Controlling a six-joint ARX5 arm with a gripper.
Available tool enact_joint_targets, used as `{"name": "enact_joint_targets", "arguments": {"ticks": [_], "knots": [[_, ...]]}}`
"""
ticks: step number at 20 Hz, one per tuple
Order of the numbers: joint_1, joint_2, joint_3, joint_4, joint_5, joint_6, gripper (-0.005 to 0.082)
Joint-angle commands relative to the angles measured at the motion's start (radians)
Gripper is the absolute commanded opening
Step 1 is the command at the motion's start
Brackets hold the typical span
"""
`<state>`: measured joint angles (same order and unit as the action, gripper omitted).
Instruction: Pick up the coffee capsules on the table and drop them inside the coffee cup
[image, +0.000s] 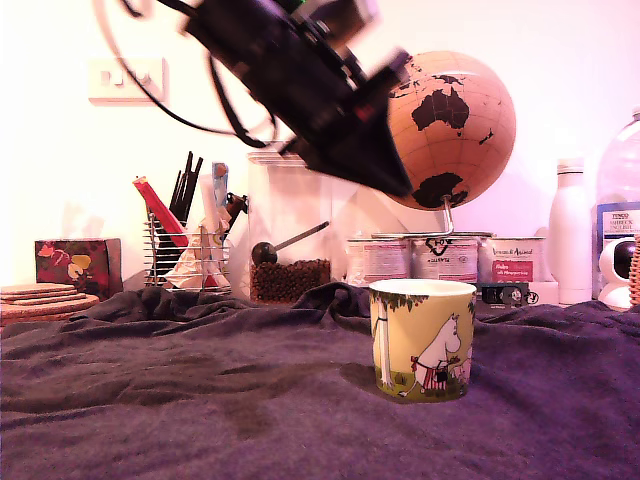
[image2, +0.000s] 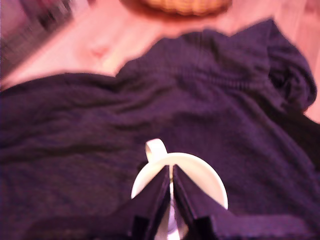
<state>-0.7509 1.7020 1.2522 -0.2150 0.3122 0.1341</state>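
The coffee cup (image: 422, 340), yellow-green with a white cartoon figure and a white rim, stands upright on the table's dark cloth (image: 200, 400). In the exterior view my gripper (image: 398, 183) is blurred and tilts down above the cup, slightly toward that view's left. In the wrist view the dark fingers (image2: 159, 192) meet at the gripper tip (image2: 171, 171), over the cup's opening, just inside the white rim (image2: 210, 177). Only a thin slit separates them. A pale patch shows in the slit; I cannot tell what it is. No coffee capsules show in either view.
Behind the cloth stand a cork globe (image: 455, 125), several labelled tins (image: 445, 258), a white bottle (image: 570, 230), a jar of coffee beans (image: 290, 275), a wire holder with pens (image: 185, 235) and stacked cork coasters (image: 45, 300). A woven basket (image2: 187, 6) lies beyond the cloth.
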Motion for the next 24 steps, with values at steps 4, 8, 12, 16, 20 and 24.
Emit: {"name": "enact_joint_targets", "arguments": {"ticks": [4,8,12,16,20,24], "knots": [[0.080,-0.091,-0.185,0.140,0.001,-0.049,-0.0019],[0.165,-0.170,-0.331,0.255,0.000,-0.090,-0.0019],[0.247,-0.233,-0.455,0.329,-0.001,-0.109,-0.0019],[0.336,-0.283,-0.553,0.369,-0.005,-0.132,-0.0019],[0.429,-0.342,-0.648,0.415,-0.006,-0.146,-0.0019],[0.526,-0.404,-0.732,0.432,0.001,-0.146,-0.0019]]}}
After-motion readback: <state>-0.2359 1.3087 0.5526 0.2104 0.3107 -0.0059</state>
